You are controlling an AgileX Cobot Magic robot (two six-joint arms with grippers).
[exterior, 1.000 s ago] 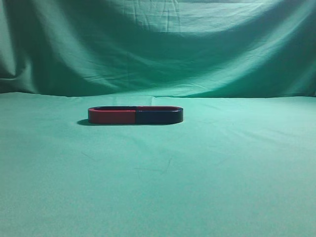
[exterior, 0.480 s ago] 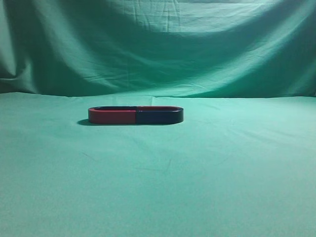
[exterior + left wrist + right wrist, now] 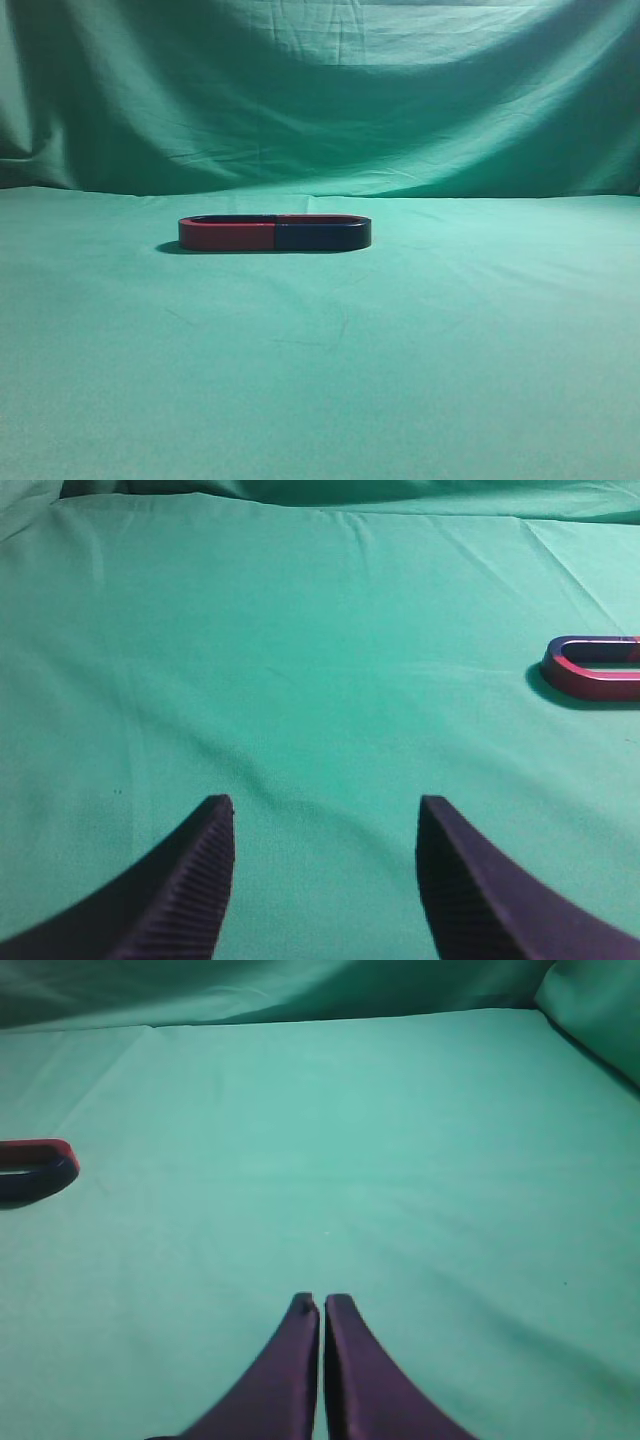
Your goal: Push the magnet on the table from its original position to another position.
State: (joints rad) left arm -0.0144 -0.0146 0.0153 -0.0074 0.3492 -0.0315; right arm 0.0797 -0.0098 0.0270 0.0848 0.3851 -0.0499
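Note:
The magnet (image 3: 322, 236) lies on the table (image 3: 330, 380) at mid-depth, navy near side and thin red far arm, end to end with a second U-shaped magnet. Its rounded end also shows at the left edge of the right wrist view (image 3: 35, 1172). My left gripper (image 3: 325, 810) is open and empty above bare cloth, well left of the magnets. My right gripper (image 3: 322, 1305) is shut and empty, well right of the magnet. Neither gripper shows in the exterior view.
The same-sized magnet with a red near side (image 3: 227, 236) joins the task magnet on its left, the two forming one long oval; its end shows in the left wrist view (image 3: 595, 670). A draped green backdrop (image 3: 320, 100) rises behind the table.

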